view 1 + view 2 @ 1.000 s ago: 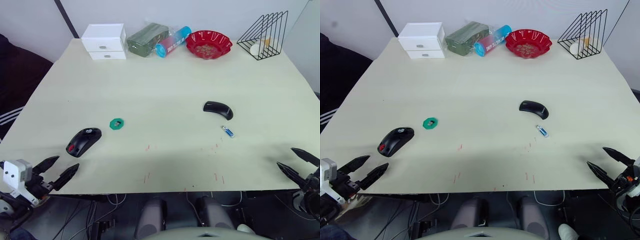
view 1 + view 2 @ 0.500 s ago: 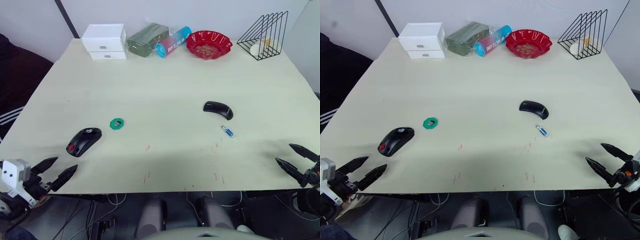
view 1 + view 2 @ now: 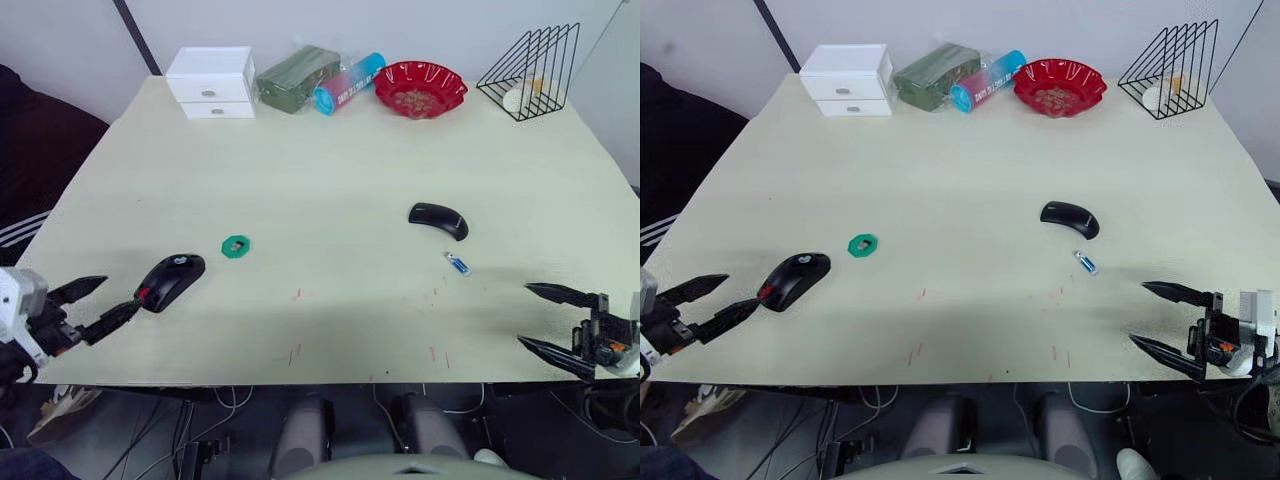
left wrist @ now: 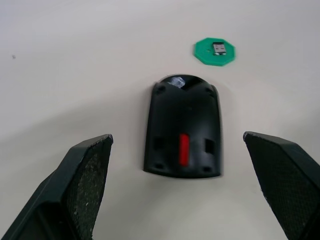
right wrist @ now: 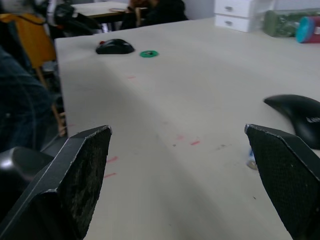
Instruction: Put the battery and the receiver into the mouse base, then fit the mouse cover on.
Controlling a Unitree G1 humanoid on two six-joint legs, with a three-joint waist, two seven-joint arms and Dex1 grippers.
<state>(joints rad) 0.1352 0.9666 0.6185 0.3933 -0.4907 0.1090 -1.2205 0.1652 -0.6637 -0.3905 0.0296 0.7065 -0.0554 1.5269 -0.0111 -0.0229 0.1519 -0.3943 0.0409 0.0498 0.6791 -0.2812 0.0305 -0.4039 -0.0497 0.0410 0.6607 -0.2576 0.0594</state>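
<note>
1. Two grippers are seen at the near edge of the table [image 3: 330, 150], one at each near corner, and both are held wide apart with nothing between the fingers.
2. Left gripper [image 3: 90, 305] is positioned at the near left corner, its fingertips pointing toward the mouse base [image 3: 169, 282], which lies just beyond them and is not touched.
3. In the left wrist view the mouse base [image 4: 182, 132] is framed between the spread fingers [image 4: 80, 185], with a red patch on its upper face and a small whitish mark at its far end.
4. A green octagonal disc [image 4: 215, 51] is seen just past the mouse base, apart from it, with a small dark and silver part resting in its middle.
5. Right gripper [image 3: 550, 320] is positioned at the near right corner, released and empty.
6. The mouse cover [image 3: 438, 219] lies right of centre on the table, well apart from the mouse base.
7. A small blue and white item [image 3: 457, 264] lies near the cover, on its near side, without touching it.
8. Along the far edge are set a white drawer box [image 3: 210, 82], a dark green packet [image 3: 296, 77], a blue and pink tube [image 3: 348, 84], a red bowl [image 3: 420, 88] and a black wire rack [image 3: 530, 72].
</note>
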